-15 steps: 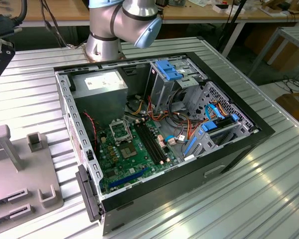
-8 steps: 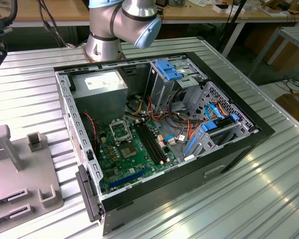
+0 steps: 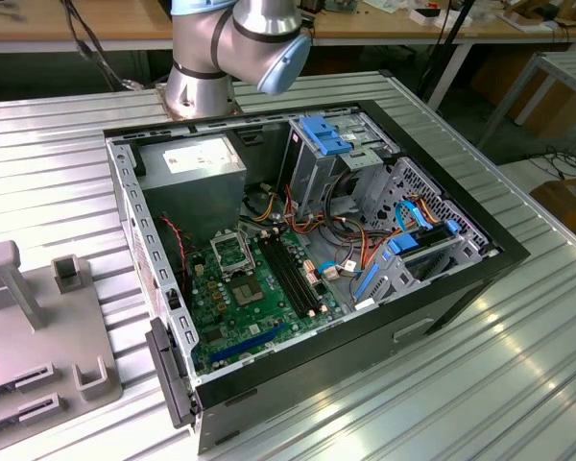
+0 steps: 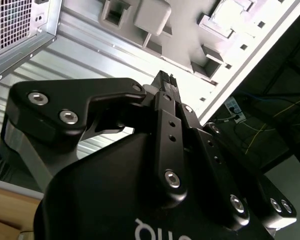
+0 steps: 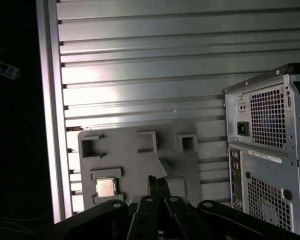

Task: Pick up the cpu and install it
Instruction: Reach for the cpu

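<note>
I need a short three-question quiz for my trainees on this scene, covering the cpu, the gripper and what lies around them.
1. True or false: the cpu already sits in the motherboard socket.
2. The gripper is: A) clamped on the cpu; B) shut on nothing; C) wide open.
3. What does the cpu rest on?
Key: 1 false; 2 B; 3 the grey fixture plate, which lies on the table beside the computer case.

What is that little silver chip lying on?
The cpu sits in a square pocket of the grey holder tray on the ribbed table. The pocket's floor beneath is covered.
</note>
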Robot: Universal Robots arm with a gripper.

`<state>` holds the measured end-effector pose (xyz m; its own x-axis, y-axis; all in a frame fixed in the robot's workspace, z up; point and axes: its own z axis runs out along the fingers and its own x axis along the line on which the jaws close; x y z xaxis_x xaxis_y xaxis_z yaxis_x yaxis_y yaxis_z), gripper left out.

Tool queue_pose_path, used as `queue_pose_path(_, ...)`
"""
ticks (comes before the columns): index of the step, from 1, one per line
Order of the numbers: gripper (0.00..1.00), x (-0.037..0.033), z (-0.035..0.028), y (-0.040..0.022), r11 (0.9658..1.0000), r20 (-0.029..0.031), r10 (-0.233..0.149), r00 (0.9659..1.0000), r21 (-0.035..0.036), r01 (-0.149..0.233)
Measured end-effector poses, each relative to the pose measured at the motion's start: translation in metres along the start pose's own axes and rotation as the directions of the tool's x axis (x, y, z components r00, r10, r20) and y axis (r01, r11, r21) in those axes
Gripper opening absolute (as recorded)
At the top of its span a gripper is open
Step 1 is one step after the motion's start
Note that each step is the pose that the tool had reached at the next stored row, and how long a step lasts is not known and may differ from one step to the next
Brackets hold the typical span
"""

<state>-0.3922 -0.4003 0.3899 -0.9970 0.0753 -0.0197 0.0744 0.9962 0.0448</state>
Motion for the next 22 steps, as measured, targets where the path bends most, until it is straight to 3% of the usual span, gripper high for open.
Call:
queue_pose_path(4,0.11,0.0136,0.0003,-0.0036,1.0,-0.0009,0.0,1.0,0.0001,0.0)
queue_pose_path(7,0.11,0.0188,0.0005,-0.0044,1.0,-0.0018,0.0,1.0,0.0001,0.0)
queue_pose_path(19,0.11,0.0205,0.0004,-0.0044,1.0,-0.0018,0.0,1.0,0.0002,0.0)
queue_pose_path(21,0.11,0.0224,0.0003,-0.0047,1.0,-0.0018,0.0,1.0,0.0001,0.0)
queue_pose_path(22,0.11,0.028,0.0001,-0.0088,1.0,-0.0021,0.0,1.0,0.0001,0.0)
